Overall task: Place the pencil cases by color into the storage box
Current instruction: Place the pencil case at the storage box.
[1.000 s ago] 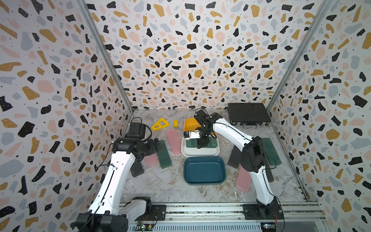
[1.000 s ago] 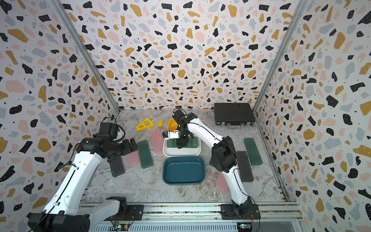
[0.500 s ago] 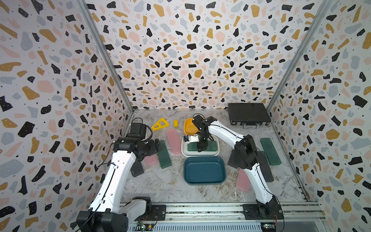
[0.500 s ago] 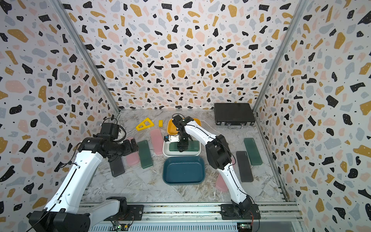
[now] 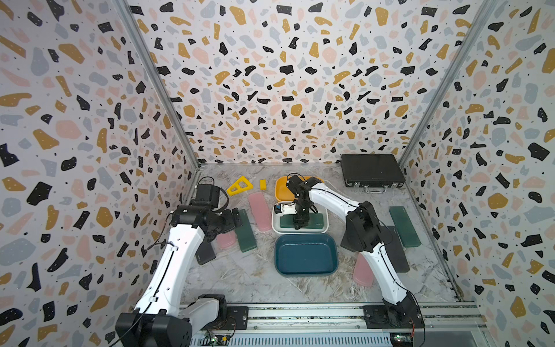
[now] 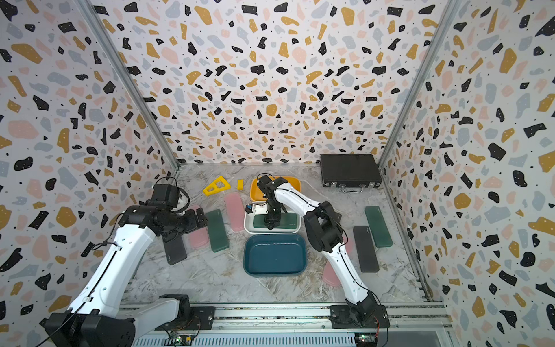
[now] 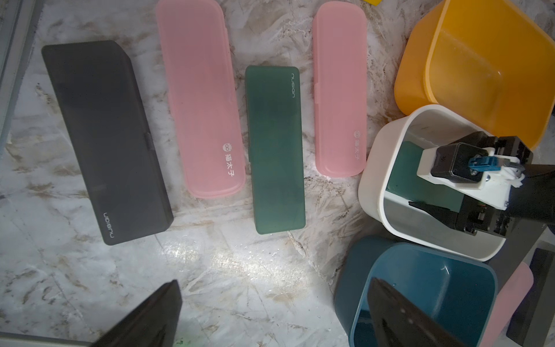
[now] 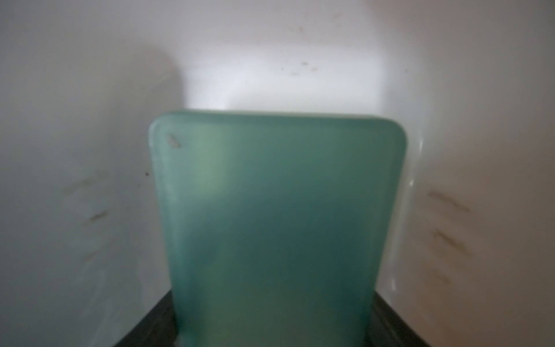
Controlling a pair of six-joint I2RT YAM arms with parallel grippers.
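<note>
Both top views look down from high over the near edge of the table [image 5: 240, 279] toward the back wall [image 5: 285, 90], sharing almost the whole scene. The left wrist camera looks down from farther off, catching the white bin [image 7: 371, 180]. The right wrist camera sits close inside that bin, facing a green pencil case [image 8: 276, 210].

One dark green case [image 5: 315, 221] flat inside white box [image 5: 274, 223], pink cases [image 5: 259, 210], green cases [image 5: 245, 231], black cases [image 5: 398, 255] flat on worktop [image 5: 240, 279] on both sides
</note>
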